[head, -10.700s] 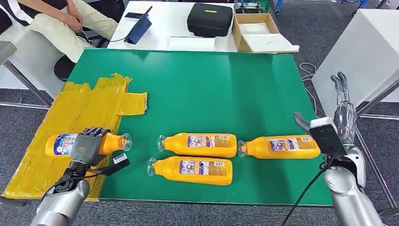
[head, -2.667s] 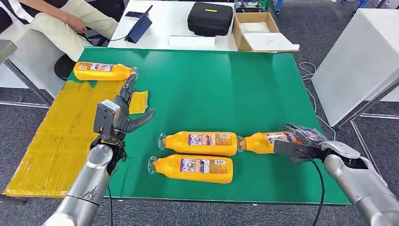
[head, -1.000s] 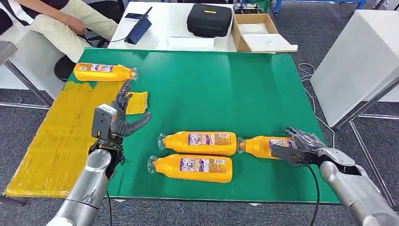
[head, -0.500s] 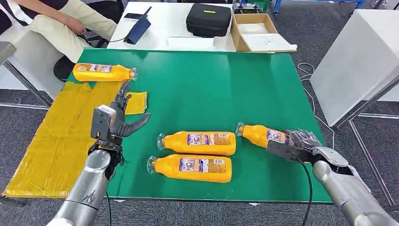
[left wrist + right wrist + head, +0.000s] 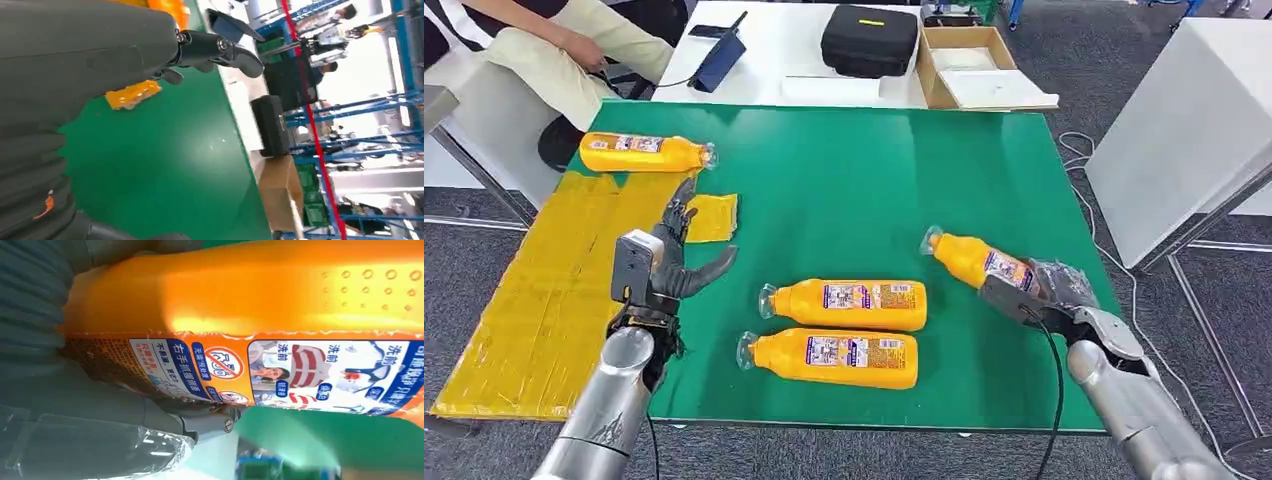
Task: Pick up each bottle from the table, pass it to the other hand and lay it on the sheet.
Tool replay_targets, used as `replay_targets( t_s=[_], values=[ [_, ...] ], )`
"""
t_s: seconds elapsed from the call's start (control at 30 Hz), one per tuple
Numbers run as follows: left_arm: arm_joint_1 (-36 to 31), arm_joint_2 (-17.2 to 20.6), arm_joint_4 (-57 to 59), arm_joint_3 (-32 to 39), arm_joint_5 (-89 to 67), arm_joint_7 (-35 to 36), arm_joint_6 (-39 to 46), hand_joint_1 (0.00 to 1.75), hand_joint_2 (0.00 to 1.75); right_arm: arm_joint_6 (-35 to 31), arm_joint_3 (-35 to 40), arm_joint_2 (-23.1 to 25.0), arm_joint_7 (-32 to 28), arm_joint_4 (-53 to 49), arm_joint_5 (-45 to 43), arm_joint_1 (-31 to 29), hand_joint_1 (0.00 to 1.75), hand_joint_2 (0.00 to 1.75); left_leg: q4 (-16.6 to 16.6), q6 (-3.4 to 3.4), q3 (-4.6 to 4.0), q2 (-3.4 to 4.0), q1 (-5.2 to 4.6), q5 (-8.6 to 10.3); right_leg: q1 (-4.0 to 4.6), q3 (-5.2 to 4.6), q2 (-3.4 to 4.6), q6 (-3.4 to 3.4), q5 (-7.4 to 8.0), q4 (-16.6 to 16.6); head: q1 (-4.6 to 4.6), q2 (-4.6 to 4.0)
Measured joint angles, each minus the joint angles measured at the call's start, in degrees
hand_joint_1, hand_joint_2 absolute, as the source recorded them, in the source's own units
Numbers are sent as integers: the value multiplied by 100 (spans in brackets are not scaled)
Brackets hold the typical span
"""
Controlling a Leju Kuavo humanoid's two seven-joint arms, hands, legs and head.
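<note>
Bottle (image 5: 980,262) gripped in right hand (image 5: 1049,292), neck pointing ten o'clock toward left hand (image 5: 664,262), fingers spread, empty.

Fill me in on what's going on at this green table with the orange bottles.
The right robot hand grips one orange bottle by its base end, cap pointing toward the middle of the green table. The left robot hand is raised with fingers spread, holding nothing. One bottle lies at the far end of the yellow sheet. Two more bottles lie side by side on the table, not yet picked up.
</note>
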Motion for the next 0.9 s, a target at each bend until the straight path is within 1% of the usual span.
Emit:
replay_targets(
  t_s=[0.13, 0.23, 0.4, 0.57, 0.63, 0.77, 0.9],
  values=[
    [239, -15, 0, 18, -50, -100, 94, 0, 175, -720, -359, 323, 44, -420, 282, 345, 175, 175, 0, -5, -6, -1, 2, -5, 1, -8, 0, -1, -3, 0, 0, 0],
    [289, -39, 0, 44, -50, -103, 99, 0, 175, -781, -512, 479, 101, -650, 348, 474, 175, 175, -1, -6, -7, -4, 3, -5, 0, -10, -1, -2, -5, 0, 0, 0],
    [324, -46, 0, 63, -50, -103, 99, 0, 175, -797, -672, 599, 101, -860, 367, 577, 175, 175, -1, -6, -8, -5, 3, -5, 0, -9, 0, -2, -4, 0, 0, 0],
    [323, -66, 0, 63, -72, -85, 35, 0, 175, -1235, -864, 804, 20, -1309, 442, 807, 175, 175, -1, -6, -8, -5, 3, -5, 0, -10, -1, -1, -4, 0, 0, 0],
    [322, -116, 0, 52, -114, -74, 22, 0, 175, -1483, -919, 936, -125, -1507, 363, 915, 175, 175, -1, -6, -8, -4, 3, -5, 0, -10, 0, -1, -4, 0, 2, 0],
    [314, -208, -18, -61, -149, 27, 22, 0, 175, -1888, -943, 1227, -693, -1727, -245, 981, 175, 175, -1, -7, -8, -1, 6, -5, 1, -13, 2, -2, -5, 0, 0, 0],
    [196, -304, -57, -262, -26, 149, 103, 0, 175, -2274, -925, 1704, -1157, -1745, -822, 907, 175, 175, -1, -10, -8, -1, 10, -4, 3, -13, 2, -3, -4, 0, 2, 0]
  ],
)
